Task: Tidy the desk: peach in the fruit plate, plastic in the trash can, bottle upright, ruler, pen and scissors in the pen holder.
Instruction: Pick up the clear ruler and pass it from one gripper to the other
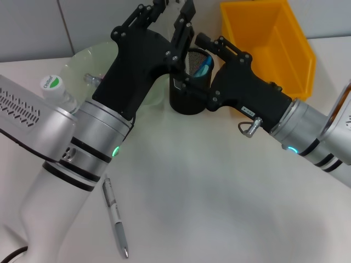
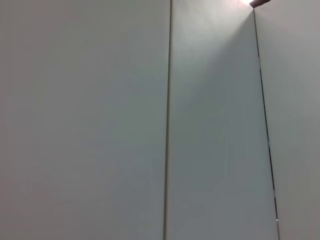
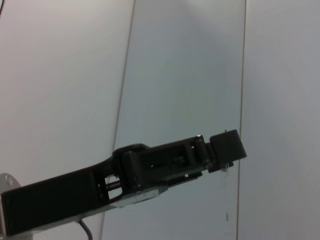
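The black mesh pen holder (image 1: 186,101) stands at the table's back centre with a blue item (image 1: 205,66) in it; I cannot tell what the item is. My right gripper (image 1: 196,63) is open, its fingers spread on either side of the holder's mouth. My left gripper (image 1: 167,13) is raised high above the holder, partly closed, most likely on something. A silver pen (image 1: 114,216) lies on the table at the front left, beside my left arm. A clear bottle with a white cap (image 1: 51,84) stands at the back left. The pale green fruit plate (image 1: 88,60) lies behind it. The peach is not in view.
A yellow bin (image 1: 274,49) stands at the back right, close behind my right gripper. A small silvery object (image 1: 92,79) lies on the plate. The left wrist view shows only wall panels (image 2: 100,120). The right wrist view shows a black finger linkage (image 3: 175,162) against the wall.
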Controlling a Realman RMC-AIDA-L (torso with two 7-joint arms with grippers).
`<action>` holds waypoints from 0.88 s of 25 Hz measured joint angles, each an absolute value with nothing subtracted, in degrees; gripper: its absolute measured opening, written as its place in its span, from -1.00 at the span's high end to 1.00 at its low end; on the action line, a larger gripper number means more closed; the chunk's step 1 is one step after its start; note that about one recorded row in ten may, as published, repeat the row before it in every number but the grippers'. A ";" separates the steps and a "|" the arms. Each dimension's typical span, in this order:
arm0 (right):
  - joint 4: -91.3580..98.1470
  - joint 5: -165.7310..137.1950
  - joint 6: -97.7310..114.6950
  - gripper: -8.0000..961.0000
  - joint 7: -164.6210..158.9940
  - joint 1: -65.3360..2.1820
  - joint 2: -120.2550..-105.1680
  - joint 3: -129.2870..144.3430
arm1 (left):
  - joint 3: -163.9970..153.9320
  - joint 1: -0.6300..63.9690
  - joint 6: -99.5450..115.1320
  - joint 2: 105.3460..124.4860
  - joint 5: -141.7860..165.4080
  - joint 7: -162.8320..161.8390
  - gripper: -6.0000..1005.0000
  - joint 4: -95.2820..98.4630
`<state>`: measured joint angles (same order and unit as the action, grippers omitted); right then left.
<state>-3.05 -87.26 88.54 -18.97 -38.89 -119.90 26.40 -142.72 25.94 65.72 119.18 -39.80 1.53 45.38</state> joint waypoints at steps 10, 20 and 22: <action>-5.70 -87.26 88.15 -0.51 -15.42 -40.79 -119.90 24.95 | -142.96 26.03 65.73 119.18 -39.89 1.60 0.17 45.34; -6.92 -87.44 87.15 -0.13 -14.64 -41.56 -119.87 23.13 | -143.32 25.80 66.03 119.18 -39.92 1.65 0.16 45.35; -6.93 -87.56 87.15 0.04 -14.63 -41.62 -119.87 23.11 | -143.35 25.82 65.89 119.18 -39.91 1.66 0.16 45.35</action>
